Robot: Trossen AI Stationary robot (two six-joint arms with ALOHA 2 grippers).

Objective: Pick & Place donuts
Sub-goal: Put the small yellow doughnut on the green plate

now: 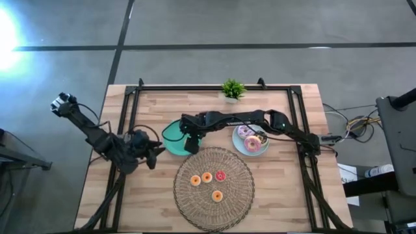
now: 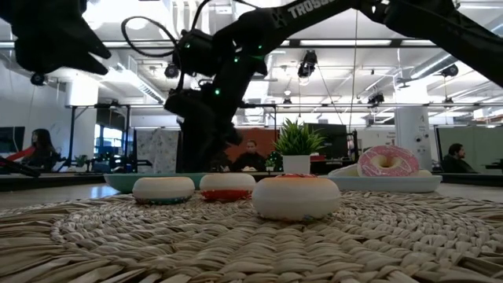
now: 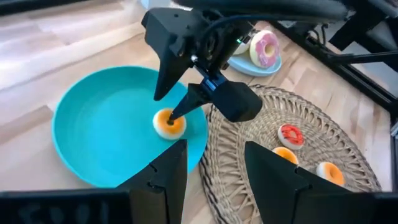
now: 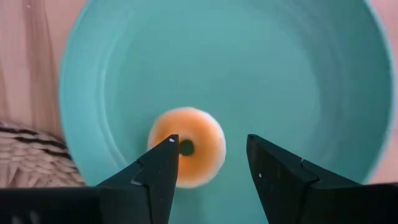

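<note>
A small orange donut [image 4: 186, 148] lies flat in the teal plate [image 1: 170, 136]; it also shows in the left wrist view [image 3: 169, 123]. My right gripper [image 4: 210, 144] is open over it, pointing down, reaching from the table's right side [image 1: 190, 144]. My left gripper [image 3: 214, 177] is open and empty near the table's left edge [image 1: 148, 155], close to the teal plate. Several tiny orange and red donuts [image 1: 207, 177] lie on the wicker mat [image 1: 214, 208]. Two pink donuts [image 1: 252, 144] and a chocolate one [image 1: 262, 138] lie on the light-blue plate [image 1: 238, 144]. My right gripper has one fingertip [image 3: 176, 112] at the top of the orange donut, near its hole [image 4: 186, 148]. I cannot tell whether it touches. The other finger [image 4: 267, 168] stands clear beside the donut. The donut lies flat on the plate's floor.
A small potted plant [image 1: 233, 90] stands at the table's far edge. A dark frame [image 1: 130, 104] runs along the table's sides. In the low view, the mat's donuts [image 2: 296, 196] stand in front of the right arm [image 2: 208, 110]. People sit in the room behind.
</note>
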